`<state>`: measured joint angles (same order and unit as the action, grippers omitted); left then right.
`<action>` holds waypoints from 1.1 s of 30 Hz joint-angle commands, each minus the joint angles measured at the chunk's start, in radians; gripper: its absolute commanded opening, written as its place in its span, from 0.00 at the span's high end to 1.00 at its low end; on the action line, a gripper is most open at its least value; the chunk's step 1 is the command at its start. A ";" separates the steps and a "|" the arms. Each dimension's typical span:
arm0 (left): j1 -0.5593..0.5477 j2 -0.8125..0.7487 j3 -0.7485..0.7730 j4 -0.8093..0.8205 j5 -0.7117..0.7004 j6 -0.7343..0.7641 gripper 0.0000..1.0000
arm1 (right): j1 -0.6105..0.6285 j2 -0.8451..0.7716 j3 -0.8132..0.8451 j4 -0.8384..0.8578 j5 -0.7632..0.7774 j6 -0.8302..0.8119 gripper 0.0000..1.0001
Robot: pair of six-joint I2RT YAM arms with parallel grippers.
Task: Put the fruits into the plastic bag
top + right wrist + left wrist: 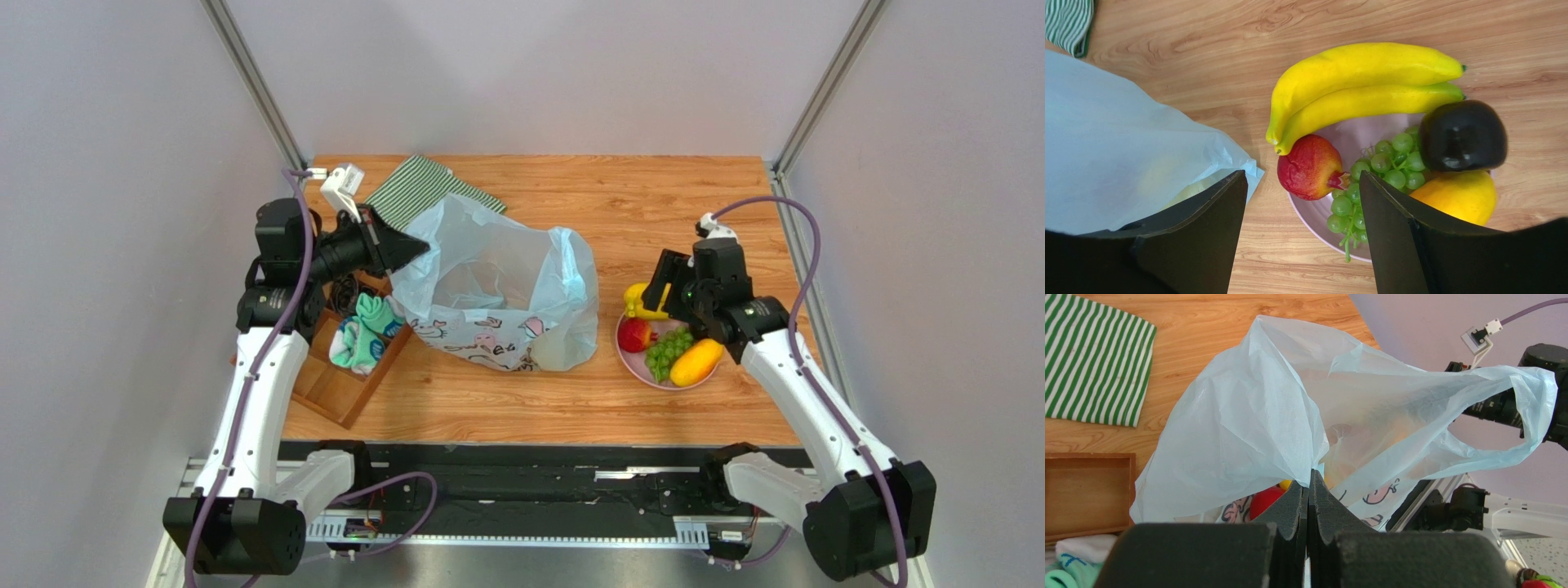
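The plastic bag point(503, 294) point(1247, 416) lies on the table, its mouth held up at the left. My left gripper point(405, 251) point(1310, 478) is shut on the bag's rim. On the pink plate point(638, 368) point(1315, 220) lie a yellow banana point(1364, 86), a red pomegranate point(1309, 166), green grapes point(1389, 168), a dark avocado point(1462, 135) and an orange-yellow mango point(1456, 196). My right gripper point(656, 300) point(1303, 177) hangs open over the plate's left edge, its jaws above the banana and apart from it. A red fruit point(1266, 502) shows below the bag's edge.
A green striped cloth point(429, 184) point(1094, 361) lies at the back left, behind the bag. A wooden tray point(337, 392) point(1082, 490) with rolled teal-white socks point(366, 333) sits beside the left arm. The bag's right side point(1137, 165) reaches close to the plate.
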<state>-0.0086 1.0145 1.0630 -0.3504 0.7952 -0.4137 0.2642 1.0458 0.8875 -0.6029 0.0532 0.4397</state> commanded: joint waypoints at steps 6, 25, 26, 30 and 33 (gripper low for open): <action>0.025 -0.004 -0.003 0.010 0.009 0.018 1.00 | 0.162 0.154 0.042 0.117 0.175 -0.024 0.32; 0.042 0.012 -0.006 0.019 0.029 0.004 1.00 | 0.268 0.459 0.162 0.120 0.370 -0.084 0.51; 0.042 0.010 -0.008 0.019 0.029 0.004 1.00 | 0.274 0.477 0.166 0.118 0.387 -0.085 0.51; 0.047 0.012 -0.008 0.024 0.033 0.000 1.00 | 0.279 0.523 0.188 0.091 0.418 -0.075 0.59; 0.050 0.013 -0.009 0.024 0.032 0.000 1.00 | 0.279 0.549 0.192 0.084 0.430 -0.070 0.63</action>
<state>0.0299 1.0267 1.0584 -0.3553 0.8066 -0.4171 0.5369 1.5703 1.0336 -0.5217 0.4206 0.3683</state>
